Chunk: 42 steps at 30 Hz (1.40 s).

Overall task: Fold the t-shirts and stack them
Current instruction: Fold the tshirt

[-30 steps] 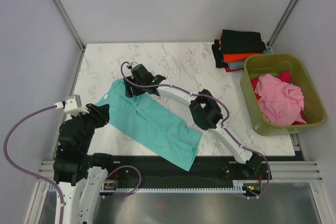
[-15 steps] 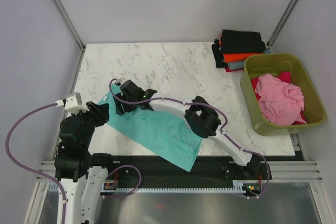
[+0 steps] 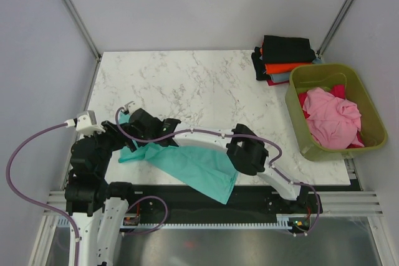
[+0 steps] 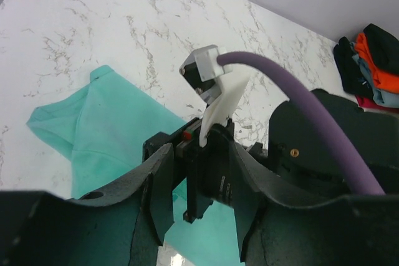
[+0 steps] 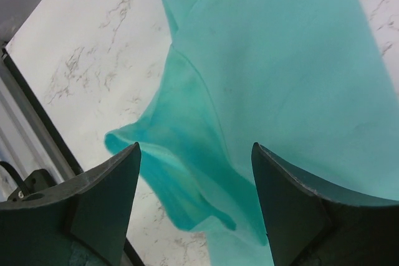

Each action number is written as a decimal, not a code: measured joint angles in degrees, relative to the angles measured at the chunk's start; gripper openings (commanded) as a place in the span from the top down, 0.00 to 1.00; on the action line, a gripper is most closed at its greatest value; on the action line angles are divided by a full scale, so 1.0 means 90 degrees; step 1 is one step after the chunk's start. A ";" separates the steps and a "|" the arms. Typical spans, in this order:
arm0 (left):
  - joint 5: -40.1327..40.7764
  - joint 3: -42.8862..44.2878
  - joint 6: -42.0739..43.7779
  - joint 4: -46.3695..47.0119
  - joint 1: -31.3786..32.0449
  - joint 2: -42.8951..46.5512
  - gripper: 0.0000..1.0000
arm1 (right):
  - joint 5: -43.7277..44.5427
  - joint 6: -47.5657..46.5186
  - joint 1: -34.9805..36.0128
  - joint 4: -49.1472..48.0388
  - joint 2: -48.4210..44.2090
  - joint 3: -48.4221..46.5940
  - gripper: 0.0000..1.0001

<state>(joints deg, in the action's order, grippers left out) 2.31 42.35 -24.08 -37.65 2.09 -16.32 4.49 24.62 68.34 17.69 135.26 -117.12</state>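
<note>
right wrist: right tool [image 5: 195,154] spread wide over rumpled teal t-shirt [image 5: 280,79].

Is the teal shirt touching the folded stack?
Apart. Top view: teal shirt near the front edge, folded stack at the far right, bare marble between them.

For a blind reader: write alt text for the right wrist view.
A teal t-shirt lies rumpled on the white marble table, with its near edge bunched into a loose fold. The right gripper hangs open just above that fold, its two dark fingers spread wide at the bottom of the picture.
</note>
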 measured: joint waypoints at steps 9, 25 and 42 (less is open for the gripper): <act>-0.0005 0.0000 0.0000 0.0000 -0.0019 0.0024 0.53 | 0.0155 -0.0423 -0.0573 0.0095 0.0656 -0.0860 0.21; -0.0124 0.0000 0.0000 0.0000 -0.0432 0.0075 0.54 | -0.0551 -0.1190 -0.0170 -0.0277 0.1443 -0.1790 0.20; -0.0117 -0.0005 0.0000 -0.0010 -0.0517 0.0075 0.54 | -0.0610 -0.1348 -0.0189 -0.0532 0.2016 -0.1923 0.67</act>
<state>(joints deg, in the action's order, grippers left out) 1.26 42.30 -24.08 -37.74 -2.57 -15.64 -0.99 12.49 66.63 12.91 153.40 -134.43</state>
